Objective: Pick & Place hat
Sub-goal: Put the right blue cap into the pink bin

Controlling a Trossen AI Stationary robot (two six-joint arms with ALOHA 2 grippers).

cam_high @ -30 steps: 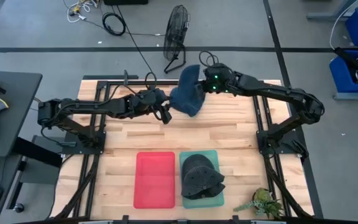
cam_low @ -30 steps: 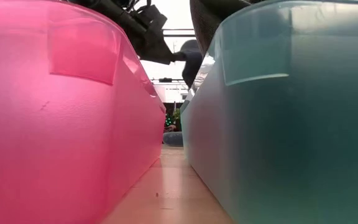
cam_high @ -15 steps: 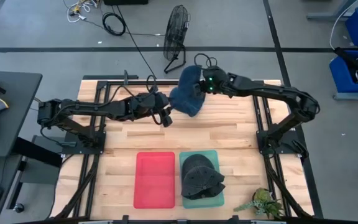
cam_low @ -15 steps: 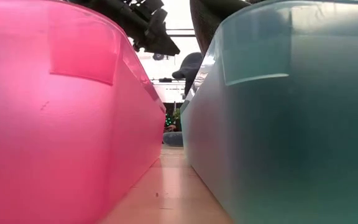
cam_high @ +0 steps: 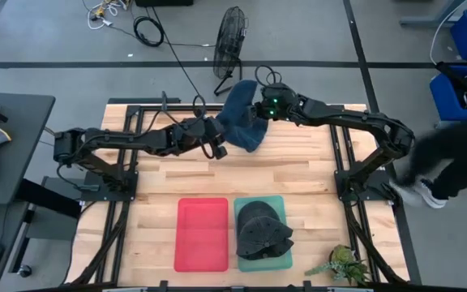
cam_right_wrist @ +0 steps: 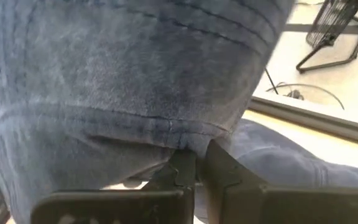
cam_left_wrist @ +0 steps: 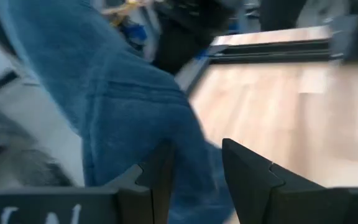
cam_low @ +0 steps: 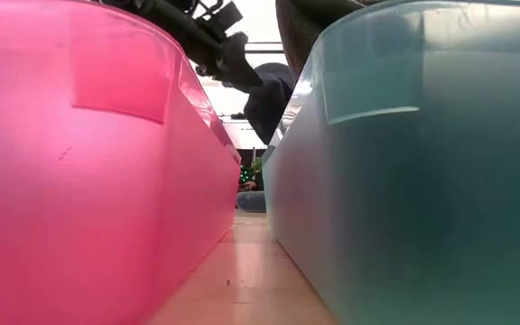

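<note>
The blue hat (cam_high: 241,123) hangs above the far half of the table (cam_high: 298,174), between the two grippers. The right gripper (cam_high: 259,108) is closed on the hat's cloth: in the right wrist view its two dark fingers (cam_right_wrist: 225,171) meet with a fold of blue denim (cam_right_wrist: 135,93) pinched between them, just below a stitched seam. The left gripper (cam_high: 217,146) sits at the hat's near-left edge. In the left wrist view its fingers (cam_left_wrist: 247,171) stand apart with the blue cloth (cam_left_wrist: 129,106) running into the gap between them; contact with the cloth cannot be confirmed.

In the high view the right arm (cam_high: 355,126) reaches in from the table's right side, and the left arm (cam_high: 128,142) reaches in from the left. The two grippers are close together, with only the hat separating them.

A red bin (cam_high: 202,234) and a teal bin (cam_high: 278,258) stand side by side at the near edge of the table. A dark hat (cam_high: 262,229) lies in the teal bin. In the low view the red bin's wall (cam_low: 79,181) and the teal bin's wall (cam_low: 422,171) fill the sides, and the blue hat (cam_low: 267,95) shows in the gap between them, with the left arm's dark links (cam_low: 201,32) above it.

A small green plant (cam_high: 344,264) rests at the near-right corner of the table. A fan (cam_high: 230,47) stands on the floor beyond the far edge. A person's leg and shoe (cam_high: 432,166) show at the right.
</note>
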